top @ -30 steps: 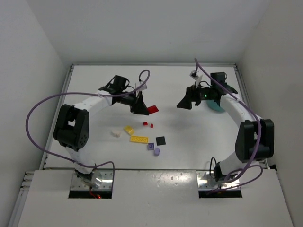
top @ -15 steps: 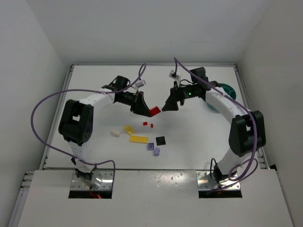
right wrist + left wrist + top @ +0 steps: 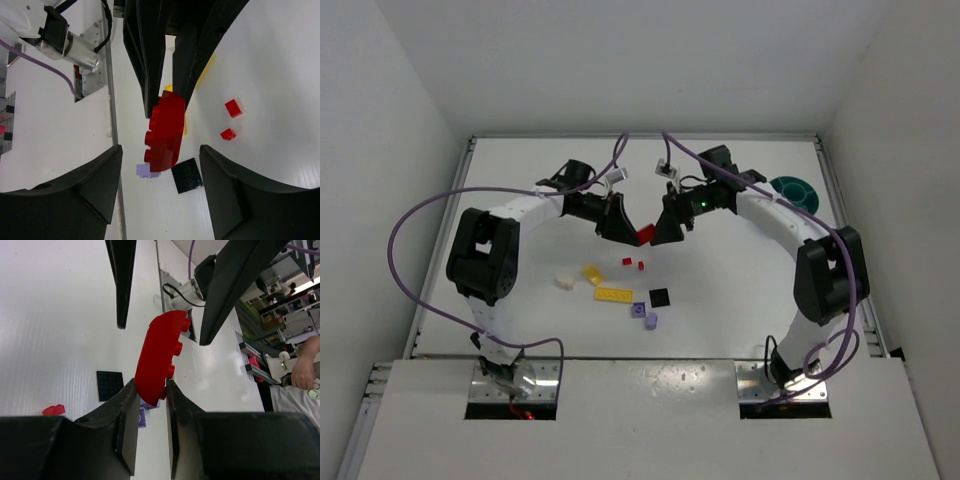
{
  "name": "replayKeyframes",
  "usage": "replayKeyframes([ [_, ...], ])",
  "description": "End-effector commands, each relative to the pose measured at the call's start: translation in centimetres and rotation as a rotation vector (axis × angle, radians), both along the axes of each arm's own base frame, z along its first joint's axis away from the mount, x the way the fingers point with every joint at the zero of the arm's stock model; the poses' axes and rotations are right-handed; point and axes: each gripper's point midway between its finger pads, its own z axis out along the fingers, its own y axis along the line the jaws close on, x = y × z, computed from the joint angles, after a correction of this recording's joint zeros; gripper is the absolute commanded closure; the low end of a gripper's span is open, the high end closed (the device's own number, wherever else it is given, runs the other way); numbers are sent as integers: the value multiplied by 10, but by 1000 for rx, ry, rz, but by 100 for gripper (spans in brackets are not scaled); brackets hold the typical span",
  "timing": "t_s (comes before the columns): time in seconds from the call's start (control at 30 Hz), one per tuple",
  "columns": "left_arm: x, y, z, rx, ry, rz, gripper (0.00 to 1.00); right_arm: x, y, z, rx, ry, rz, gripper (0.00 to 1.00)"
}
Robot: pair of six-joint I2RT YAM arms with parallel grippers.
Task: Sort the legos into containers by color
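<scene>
Over a matte white table [image 3: 740, 290] boxed in by plain white walls [image 3: 390, 90], the left gripper [image 3: 625, 232] pinches a curved red plastic lego brick [image 3: 643, 235] well left of the round teal divided bowl [image 3: 792, 190]. The right gripper [image 3: 665, 234] stands with jaws parted either side of the brick. Loose legos [image 3: 613, 294] lie farther from the bowl.

The white table [image 3: 720, 300] bears a teal bowl [image 3: 794, 190] far right and scattered legos [image 3: 613, 295] near its middle.

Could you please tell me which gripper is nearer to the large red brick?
Left. The left gripper is clamped on one end of the large red brick. The right gripper is open, and its fingers flank the brick's free end without touching it.
</scene>
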Motion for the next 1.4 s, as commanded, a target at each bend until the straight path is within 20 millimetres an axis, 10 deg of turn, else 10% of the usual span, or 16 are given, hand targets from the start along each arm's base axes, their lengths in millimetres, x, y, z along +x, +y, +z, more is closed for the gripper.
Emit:
replayKeyframes([
  [0.0,7,0,13,-60,-45,-20,100,4,13,13,34,-64,57,36],
  [0.77,8,0,2,-35,-56,-8,100,11,23,12,-8,-83,55,85],
  [0.9,11,1,-1,-15,-62,4,70,10,19,18,-20,-113,39,95],
  [1.03,21,16,5,29,-130,76,54,14,-1,17,-77,-167,-32,100],
  [1.37,67,85,17,145,-254,333,49,34,-84,-11,-383,-267,-343,100],
])
